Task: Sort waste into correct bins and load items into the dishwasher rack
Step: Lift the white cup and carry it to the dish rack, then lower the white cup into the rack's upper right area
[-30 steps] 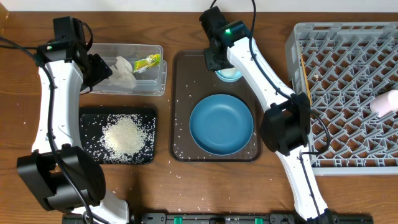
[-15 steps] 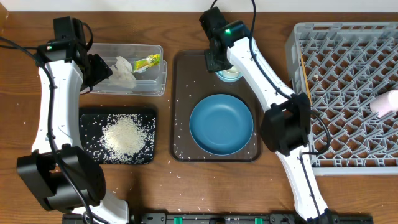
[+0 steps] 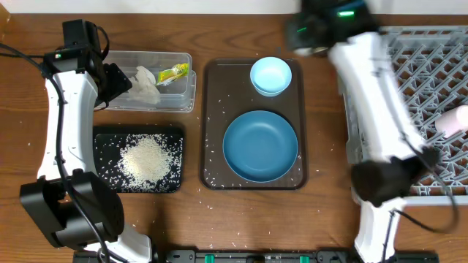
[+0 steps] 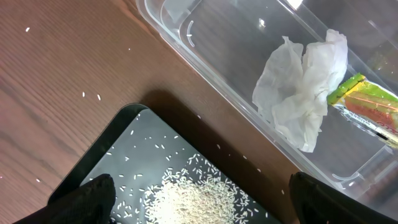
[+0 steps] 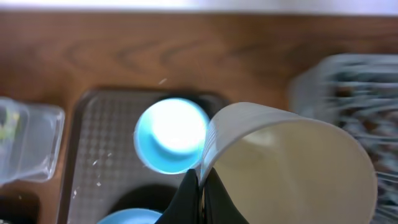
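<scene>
A smooth white cup (image 5: 292, 168) is pinched at its thin rim by the right gripper (image 5: 200, 191), near the right edge of the pebbled dark brown serving tray (image 5: 93, 149); overhead, only a blur is shown there. Left of that tray, the left gripper (image 4: 210, 200) is spread wide, empty, above grainy white rice (image 4: 186, 198).

In the overhead view, the right arm (image 3: 365, 66) is motion-blurred and hides part of the dishwasher rack (image 3: 431, 66); the pink cup (image 3: 453, 120) is cut by the right edge. In the right wrist view, the white cup (image 5: 292, 162) runs off the bottom edge.
</scene>
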You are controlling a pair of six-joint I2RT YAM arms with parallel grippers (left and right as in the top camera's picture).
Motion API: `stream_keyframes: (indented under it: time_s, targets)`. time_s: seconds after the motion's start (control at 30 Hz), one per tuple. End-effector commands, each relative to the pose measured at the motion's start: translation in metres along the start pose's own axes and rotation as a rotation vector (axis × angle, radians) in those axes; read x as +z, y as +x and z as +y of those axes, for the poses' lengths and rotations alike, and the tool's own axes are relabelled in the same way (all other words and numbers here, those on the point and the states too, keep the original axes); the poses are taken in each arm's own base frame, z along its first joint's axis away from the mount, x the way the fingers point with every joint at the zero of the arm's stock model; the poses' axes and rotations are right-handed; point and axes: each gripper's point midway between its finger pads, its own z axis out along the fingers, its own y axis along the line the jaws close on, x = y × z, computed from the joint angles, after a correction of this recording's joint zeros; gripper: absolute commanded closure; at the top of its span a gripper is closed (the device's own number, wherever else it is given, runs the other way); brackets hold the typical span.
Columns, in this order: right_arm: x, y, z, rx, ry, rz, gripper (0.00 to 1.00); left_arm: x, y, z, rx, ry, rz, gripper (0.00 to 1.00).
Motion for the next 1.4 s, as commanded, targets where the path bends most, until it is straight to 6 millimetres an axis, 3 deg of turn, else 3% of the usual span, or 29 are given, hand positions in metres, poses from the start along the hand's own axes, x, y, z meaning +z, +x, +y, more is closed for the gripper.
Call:
stream_keyframes:
  time_s: [0.0,0.27,0.43,0.57,0.7,0.97,1.17,1.37]
  targets:
    - [-0.03,-0.013,-0.047,0.028,-0.026,-0.035,0.99,-0.007,0.0,0.003,-0.014,0.004,-0.011,0.08]
    - [-0.046,-0.012,-0.162,0.158,-0.176,-0.032,0.99,-0.007,0.0,0.003,-0.014,0.003,-0.011,0.08]
    - [-0.055,-0.012,-0.213,0.188,-0.335,-0.105,0.99,-0.007,0.0,0.003,-0.014,0.003,-0.011,0.08]
    - [-0.045,-0.008,-0.256,0.269,-0.362,-0.135,0.99,-0.007,0.0,0.003,-0.014,0.004,-0.011,0.08]
    - [-0.021,-0.01,-0.29,0.297,-0.387,-0.181,0.99,-0.007,0.0,0.003,-0.014,0.004,-0.011,0.08]
    - [0.026,-0.023,-0.319,0.258,-0.539,-0.304,0.99,-0.007,0.0,0.003,-0.014,0.003,-0.011,0.08]
    - [0.065,-0.016,-0.334,0.332,-0.634,-0.311,0.99,-0.007,0.0,0.003,-0.014,0.003,-0.011,0.08]
    - [0.088,0.0,-0.356,0.469,-0.657,-0.277,0.99,-0.007,0.0,0.003,-0.014,0.003,-0.011,0.08]
